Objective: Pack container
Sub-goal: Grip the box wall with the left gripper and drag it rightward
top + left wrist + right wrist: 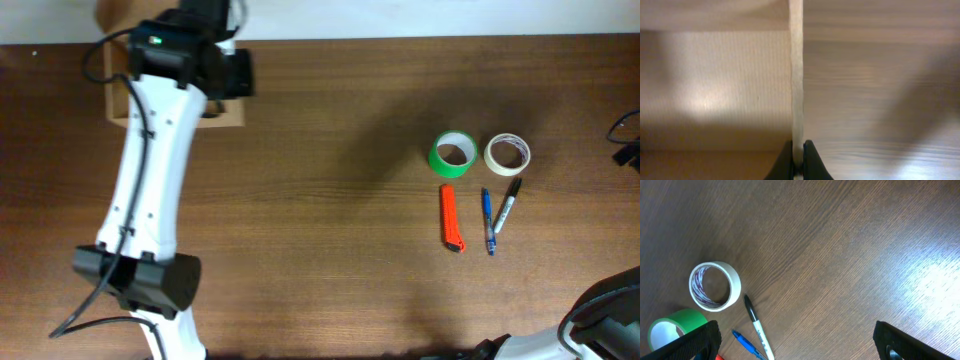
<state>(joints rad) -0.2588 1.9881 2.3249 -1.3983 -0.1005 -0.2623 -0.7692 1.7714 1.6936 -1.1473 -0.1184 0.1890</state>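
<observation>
**Inspector:** Surface and room, left to right.

**Operator:** One table (pixel 330 100) of dark brown wood, with the grain running across it. A pale wall strip (pixel 420 18) borders the far edge. On the right half lie a green tape roll (pixel 453 154) and a cream tape roll (pixel 507 153), just beside each other. Nearer me are an orange cutter (pixel 452 217), a blue pen (pixel 488 222) and a black marker (pixel 508 205). The marker is tilted toward the pen.

**Inspector:** Your arms?

**Operator:** My left arm (pixel 150 170), white, runs from its base at the near left edge to the far left corner, with its wrist over the container (pixel 118 105). My left pincer (pixel 798 150) is clamped on a thin upright cardboard wall, one finger on each side. My right arm (pixel 600 310) shows at the near right corner and, farther up, at the right edge. My right pincer (pixel 795 342) hangs above bare wood with its fingers spread wide apart. The rolls and pens sit at the left of its view.

**Inspector:** The container?

**Operator:** It is plain light-brown cardboard at the table's far left corner, mostly under my left wrist. In the wrist view, cardboard lies left of the gripped wall and table wood lies right. I cannot tell the contents, as my wrist hides the interior from overhead.
</observation>
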